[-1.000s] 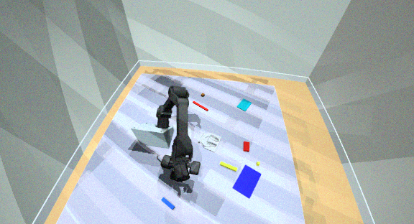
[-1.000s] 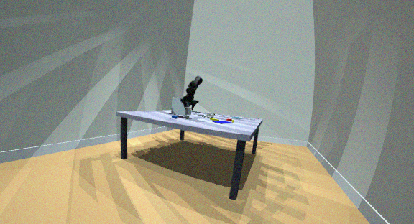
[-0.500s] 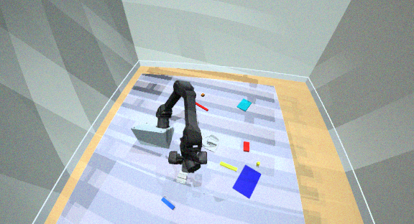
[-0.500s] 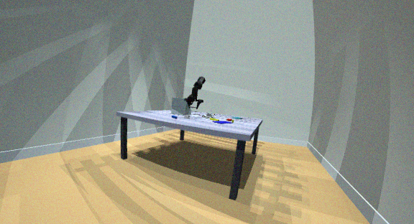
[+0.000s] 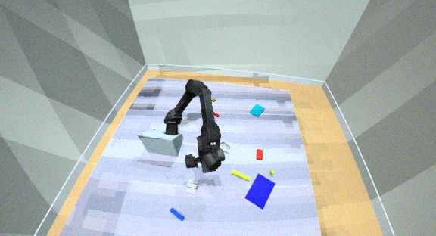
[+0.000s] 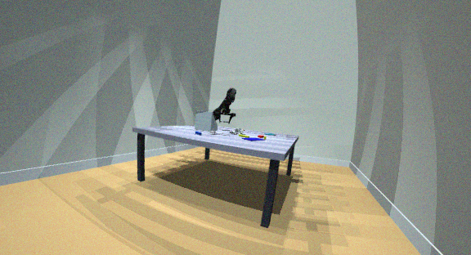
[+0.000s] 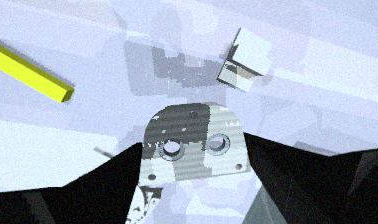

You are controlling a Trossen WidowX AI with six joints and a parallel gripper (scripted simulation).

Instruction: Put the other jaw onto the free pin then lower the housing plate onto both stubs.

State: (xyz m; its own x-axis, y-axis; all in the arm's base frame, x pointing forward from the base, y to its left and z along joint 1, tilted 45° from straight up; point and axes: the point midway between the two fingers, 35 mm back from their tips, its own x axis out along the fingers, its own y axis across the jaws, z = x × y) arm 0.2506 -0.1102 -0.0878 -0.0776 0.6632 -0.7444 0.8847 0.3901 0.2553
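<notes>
My gripper (image 5: pixel 203 165) (image 6: pixel 226 121) (image 7: pixel 192 142) is shut on the housing plate (image 7: pixel 192 167), a grey plate with a rounded edge and two large round holes. It holds the plate by its sides, above the table. The pale gear-and-jaw assembly (image 5: pixel 225 147) (image 6: pixel 237 131) lies on the table, partly hidden by the arm in the top view. Its edge shows at the bottom left in the wrist view, below the plate. The jaws, pins and teeth cannot be told apart.
A small pale block-like stand (image 5: pixel 191 186) (image 7: pixel 252 47) is on the table. A grey upright box (image 5: pixel 160 144) (image 6: pixel 204 121) stands by the arm's base. A yellow bar (image 5: pixel 241 175) (image 7: pixel 35 75), blue sheet (image 5: pixel 260 191), red block (image 5: pixel 259 154), cyan piece (image 5: pixel 257 110) and blue bar (image 5: pixel 176 214) lie around.
</notes>
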